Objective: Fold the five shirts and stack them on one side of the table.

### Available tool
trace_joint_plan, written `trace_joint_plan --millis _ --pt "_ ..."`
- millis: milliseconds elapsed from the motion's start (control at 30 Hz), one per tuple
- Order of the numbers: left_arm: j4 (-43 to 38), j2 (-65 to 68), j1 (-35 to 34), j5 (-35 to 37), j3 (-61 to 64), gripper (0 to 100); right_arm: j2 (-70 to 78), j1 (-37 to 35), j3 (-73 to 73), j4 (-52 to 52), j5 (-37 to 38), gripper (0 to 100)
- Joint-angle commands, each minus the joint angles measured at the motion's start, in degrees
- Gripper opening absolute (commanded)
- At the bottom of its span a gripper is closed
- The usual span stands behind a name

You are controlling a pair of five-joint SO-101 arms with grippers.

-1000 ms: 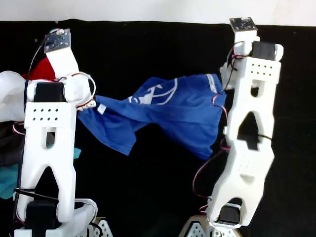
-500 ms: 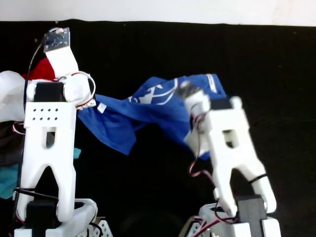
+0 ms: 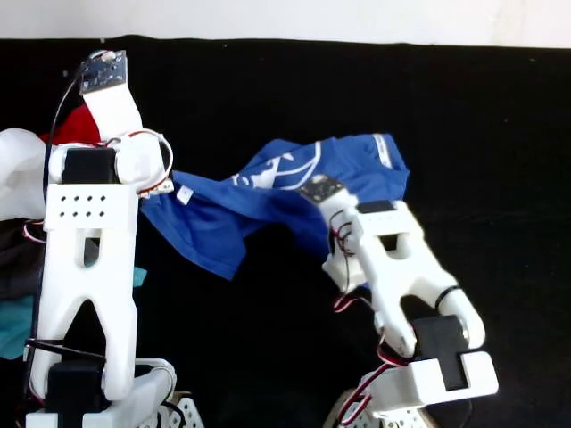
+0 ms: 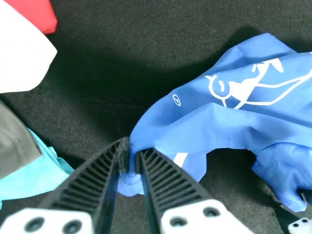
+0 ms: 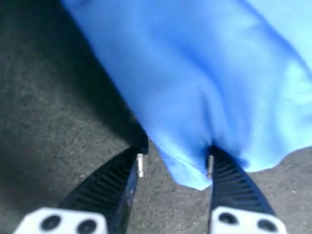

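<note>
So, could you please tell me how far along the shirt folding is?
Nothing looks finished: the white shirt, red shirt, grey shirt and teal shirt lie heaped beside the left arm, not neatly stacked. In hand is the blue shirt, crumpled, left jaws shut on one edge, right jaws open astride another. Left: fold all five and stack them.

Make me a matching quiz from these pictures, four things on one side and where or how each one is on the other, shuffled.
1 left gripper
2 right gripper
3 red shirt
4 blue shirt

A spread open
B has a white print
C shut on the blue shirt
D beside the white shirt

Pairs: 1-C, 2-A, 3-D, 4-B.
</note>
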Motion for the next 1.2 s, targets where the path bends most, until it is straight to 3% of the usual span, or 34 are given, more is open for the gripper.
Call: trace_joint_plan --millis 0,67,333,567,733,933,1167 --pt "-0.7 -0.2 0.4 -0.4 -1.7 1 1.6 4.8 -5.1 -2.6 0.8 7.8" --pt "-0.6 -0.2 0.4 -0.4 -1.7 1 1.5 7.2 -8.0 -2.2 0.8 0.0" --pt "-0.4 -1.2 0.5 -0.4 -3.5 1 -10.2 16.6 -24.3 10.2 -2.7 0.5" --pt "4.0 -8.7 1.7 -0.4 -11.2 1 -25.7 20.7 -33.9 8.5 -4.2 0.5" --pt "2.2 -11.8 1.7 -0.4 -19.2 1 -28.1 20.8 -41.2 1.3 -4.4 0.5" --pt "2.9 -12.3 1.7 -0.4 -29.9 1 -28.6 22.5 -55.3 0.7 -6.0 0.5" --pt "12.6 -12.0 1.5 -0.4 -36.2 1 -28.6 28.3 -73.7 4.6 -5.6 0.5"
